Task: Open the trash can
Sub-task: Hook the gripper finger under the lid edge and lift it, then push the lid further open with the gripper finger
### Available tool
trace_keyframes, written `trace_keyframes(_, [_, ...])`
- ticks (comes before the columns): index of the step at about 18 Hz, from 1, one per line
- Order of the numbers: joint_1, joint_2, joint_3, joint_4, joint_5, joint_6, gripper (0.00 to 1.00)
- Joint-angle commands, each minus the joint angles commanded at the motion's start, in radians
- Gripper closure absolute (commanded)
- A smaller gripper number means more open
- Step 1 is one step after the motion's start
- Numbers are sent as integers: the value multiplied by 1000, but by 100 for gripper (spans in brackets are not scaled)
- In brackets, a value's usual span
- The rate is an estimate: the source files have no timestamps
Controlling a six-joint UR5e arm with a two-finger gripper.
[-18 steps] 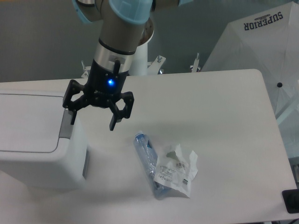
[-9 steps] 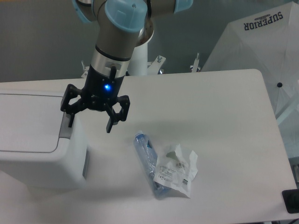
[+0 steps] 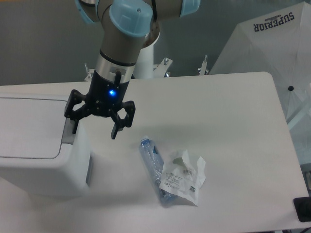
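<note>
Nearest the camera, a crushed clear plastic bottle [image 3: 156, 170] with a loose white label lies on the white tabletop [image 3: 228, 121], well apart from the work area and not involved in the task.

At the left edge stands the trash can [image 3: 39, 160]. Its flat white lid [image 3: 29, 127] is down and seated; the grey push-tab [image 3: 68, 132] sits on the lid's right edge, facing the arm.

Above the tab hangs the claw [image 3: 94, 128], spread wide and holding nothing. Its left finger [image 3: 74, 123] overlaps the tab in this view; contact cannot be confirmed.

Change over the last second: the claw has shifted slightly down, with one finger already over the tab. The last half second shows almost no travel. The lid has not moved.

Assessment: alignment appears nearly complete; the pressing step is not yet done. A downward push on the tab is the likely requirement.

Farther back, the arm's blue-capped joints [image 3: 129, 14] rise toward the grey wall.
</note>
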Motion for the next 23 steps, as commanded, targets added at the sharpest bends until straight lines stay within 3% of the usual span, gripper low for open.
trace_keyframes(16, [0,0,-2,2,2,3,0])
trace_keyframes(23, [49,12,106,49,1,26,0])
